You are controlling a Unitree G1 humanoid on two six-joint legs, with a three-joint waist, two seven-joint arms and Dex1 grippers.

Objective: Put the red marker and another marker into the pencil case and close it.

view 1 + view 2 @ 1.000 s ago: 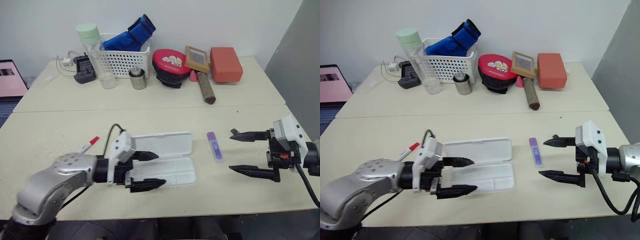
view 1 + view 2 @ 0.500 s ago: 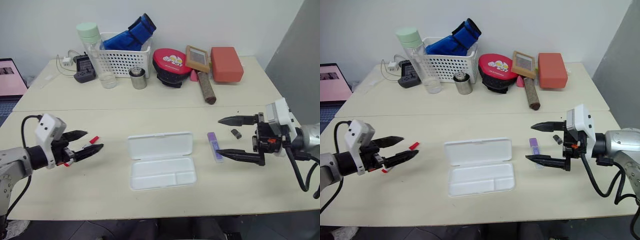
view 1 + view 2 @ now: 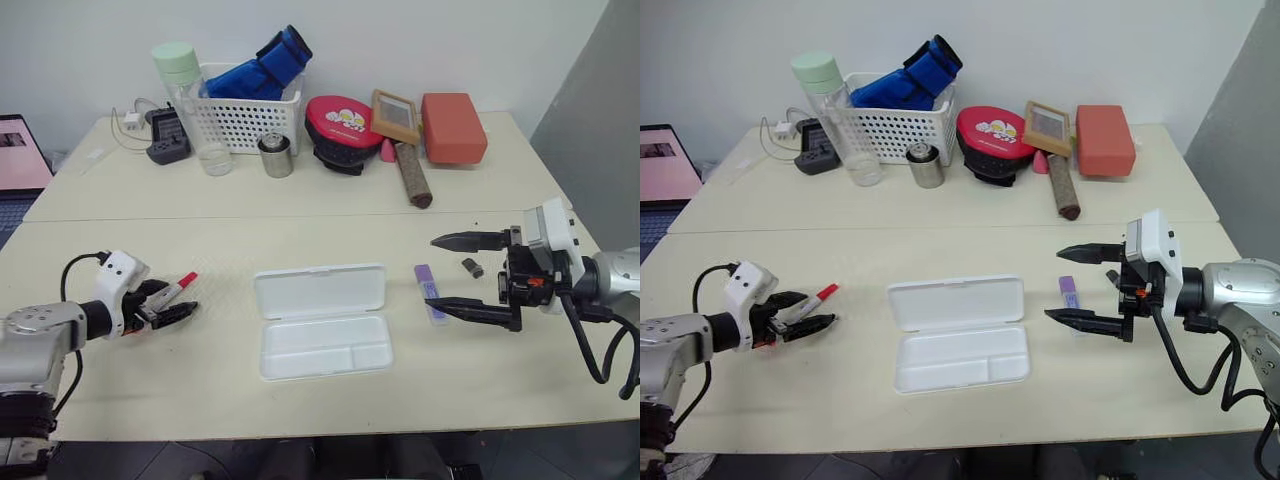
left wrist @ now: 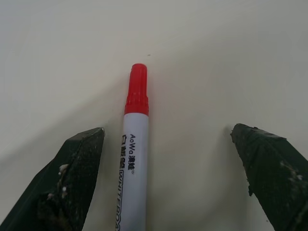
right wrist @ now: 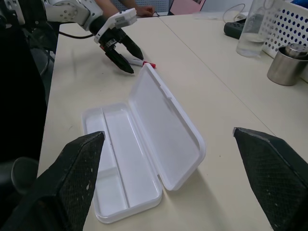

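The red marker (image 4: 134, 149), white-barrelled with a red cap, lies on the table at the left; its cap end (image 3: 186, 280) pokes out past my left gripper (image 3: 176, 303). That gripper is open and straddles the barrel without closing on it. The pencil case (image 3: 322, 320) lies open and empty in the middle of the table, lid laid back. Right of it rests the purple highlighter (image 3: 429, 293). My right gripper (image 3: 448, 272) hovers open just right of the highlighter, fingers pointing left, holding nothing.
A small dark grey cap piece (image 3: 470, 267) lies right of the highlighter. Along the back stand a clear bottle (image 3: 195, 110), a white basket (image 3: 247, 115), a metal cup (image 3: 276, 157), a red case (image 3: 343, 123), a framed picture (image 3: 395, 116) and an orange block (image 3: 453, 128).
My left arm swung from over the pencil case out to the left and lowered around the red marker. The right gripper shifted slightly left toward the highlighter.
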